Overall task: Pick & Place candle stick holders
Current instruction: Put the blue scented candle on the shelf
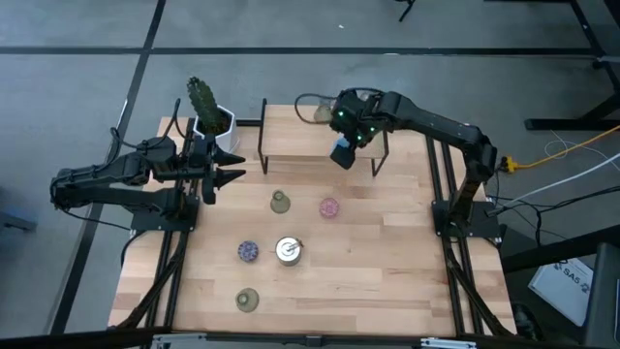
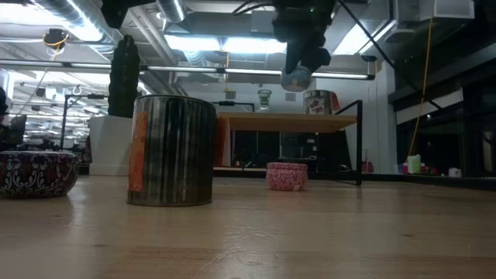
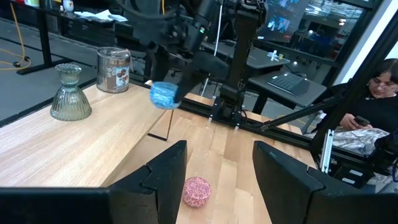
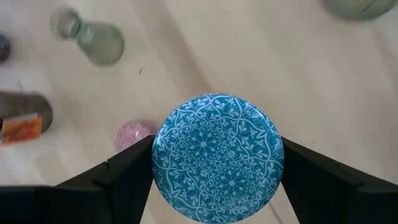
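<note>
1. High view: the right gripper [image 1: 343, 153] hangs above the front edge of the raised wooden shelf [image 1: 291, 136], clamped on a blue patterned round holder [image 1: 341, 155]. The left gripper [image 1: 231, 167] waits at the table's left side by the white cactus pot [image 1: 215, 124], fingers apart and empty. On the table [image 1: 387, 262] stand an olive-green flared holder [image 1: 280, 202], a pink round holder [image 1: 329, 207], a dark speckled round holder [image 1: 248, 251], a silvery cup [image 1: 288, 250] and a second olive-green holder [image 1: 247, 300].
2. Low view: the silvery cup carries an orange label [image 2: 139, 151]; its writing cannot be read.
3. Left wrist view: on the shelf stand a third olive-green flared holder [image 3: 70, 93] and a second silvery cup [image 3: 114, 70], label illegible.
4. Right wrist view: the blue holder fills the space between both fingers [image 4: 124, 180], touching each.
</note>
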`<state>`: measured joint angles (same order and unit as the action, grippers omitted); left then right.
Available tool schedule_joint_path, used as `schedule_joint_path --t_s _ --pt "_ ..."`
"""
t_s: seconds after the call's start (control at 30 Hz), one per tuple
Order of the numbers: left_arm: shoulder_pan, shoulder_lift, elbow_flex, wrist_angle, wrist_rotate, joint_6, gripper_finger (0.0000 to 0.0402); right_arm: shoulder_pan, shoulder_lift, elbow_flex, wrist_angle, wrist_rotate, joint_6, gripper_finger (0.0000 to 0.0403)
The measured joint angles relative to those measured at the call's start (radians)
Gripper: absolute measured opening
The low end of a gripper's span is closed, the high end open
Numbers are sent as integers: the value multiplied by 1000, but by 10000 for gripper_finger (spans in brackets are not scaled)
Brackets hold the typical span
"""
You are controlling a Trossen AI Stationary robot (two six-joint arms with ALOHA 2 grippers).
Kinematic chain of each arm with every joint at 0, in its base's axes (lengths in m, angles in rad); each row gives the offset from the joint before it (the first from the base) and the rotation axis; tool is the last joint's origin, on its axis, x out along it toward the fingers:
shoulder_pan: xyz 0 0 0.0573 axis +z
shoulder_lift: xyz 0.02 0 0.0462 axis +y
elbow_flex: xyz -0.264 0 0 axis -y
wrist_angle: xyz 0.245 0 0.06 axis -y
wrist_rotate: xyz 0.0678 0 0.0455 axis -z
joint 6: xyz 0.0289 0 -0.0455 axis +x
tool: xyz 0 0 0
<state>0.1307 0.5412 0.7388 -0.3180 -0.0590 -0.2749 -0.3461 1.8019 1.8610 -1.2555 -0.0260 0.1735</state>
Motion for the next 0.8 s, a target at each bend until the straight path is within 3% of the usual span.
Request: schedule_joint_path --t_s 0.8 --pt "0 0 0 0 -4 0 180 -107 17 0 88 -17 2 311"
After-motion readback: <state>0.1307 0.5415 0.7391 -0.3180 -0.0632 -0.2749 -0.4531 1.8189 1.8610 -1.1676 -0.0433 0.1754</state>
